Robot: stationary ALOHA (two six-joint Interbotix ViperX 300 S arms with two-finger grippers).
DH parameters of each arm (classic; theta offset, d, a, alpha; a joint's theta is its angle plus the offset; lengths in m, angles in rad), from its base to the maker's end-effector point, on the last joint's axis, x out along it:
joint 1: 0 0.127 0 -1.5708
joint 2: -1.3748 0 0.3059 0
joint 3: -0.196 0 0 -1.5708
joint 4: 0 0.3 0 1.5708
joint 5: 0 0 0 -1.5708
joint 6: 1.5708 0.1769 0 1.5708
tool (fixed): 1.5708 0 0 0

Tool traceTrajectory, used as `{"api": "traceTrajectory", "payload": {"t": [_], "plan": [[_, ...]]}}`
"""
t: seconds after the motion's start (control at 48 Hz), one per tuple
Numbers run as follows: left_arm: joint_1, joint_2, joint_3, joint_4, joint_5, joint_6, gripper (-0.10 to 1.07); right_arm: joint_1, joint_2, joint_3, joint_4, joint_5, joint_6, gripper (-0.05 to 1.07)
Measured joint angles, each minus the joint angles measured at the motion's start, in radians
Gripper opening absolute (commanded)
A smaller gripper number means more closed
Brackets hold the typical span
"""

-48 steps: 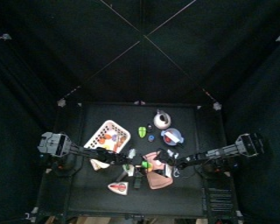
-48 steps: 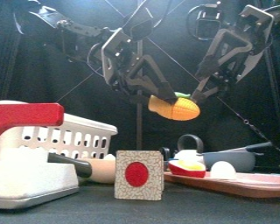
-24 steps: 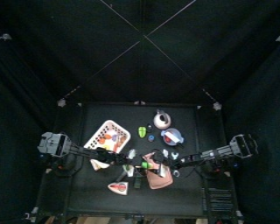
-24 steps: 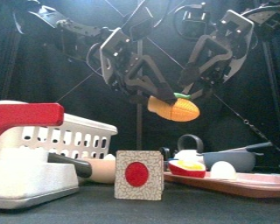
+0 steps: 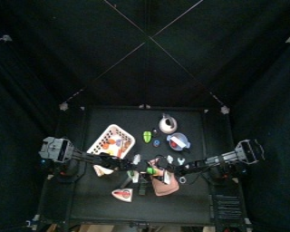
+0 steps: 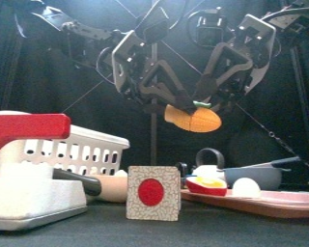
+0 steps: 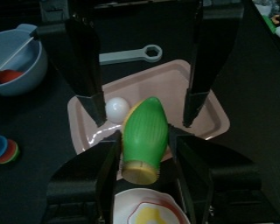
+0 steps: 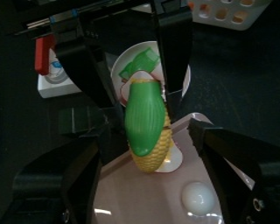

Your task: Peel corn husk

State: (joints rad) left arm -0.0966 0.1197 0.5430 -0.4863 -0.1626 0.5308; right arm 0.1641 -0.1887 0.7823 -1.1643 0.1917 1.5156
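A white basket (image 6: 67, 159) with a red handle stands left of a red-and-white card (image 6: 154, 194) and a pink tray (image 6: 266, 202).

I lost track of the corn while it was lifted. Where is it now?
The corn hangs in mid-air at the front view's middle, clamped by the left gripper, above the pink tray; the right gripper stands open beside it.

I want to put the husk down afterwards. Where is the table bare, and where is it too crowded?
Bare table lies at the back right, past the blue bowl, and along the back edge behind the basket. The middle is crowded: both arms meet at the corn over the pink tray.
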Motion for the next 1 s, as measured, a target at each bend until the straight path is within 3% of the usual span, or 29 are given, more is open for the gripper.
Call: {"api": "traceTrajectory", "payload": {"t": [0.604,1.0], "plan": [[0.006,0.012,0.000,0.005,-0.002,-0.003,0.61,-0.003,0.003,-0.009,0.006,-0.003,0.000,0.43],[0.005,0.011,0.000,0.005,0.002,-0.002,0.61,-0.012,-0.008,0.000,0.006,-0.009,0.005,0.36]]}}
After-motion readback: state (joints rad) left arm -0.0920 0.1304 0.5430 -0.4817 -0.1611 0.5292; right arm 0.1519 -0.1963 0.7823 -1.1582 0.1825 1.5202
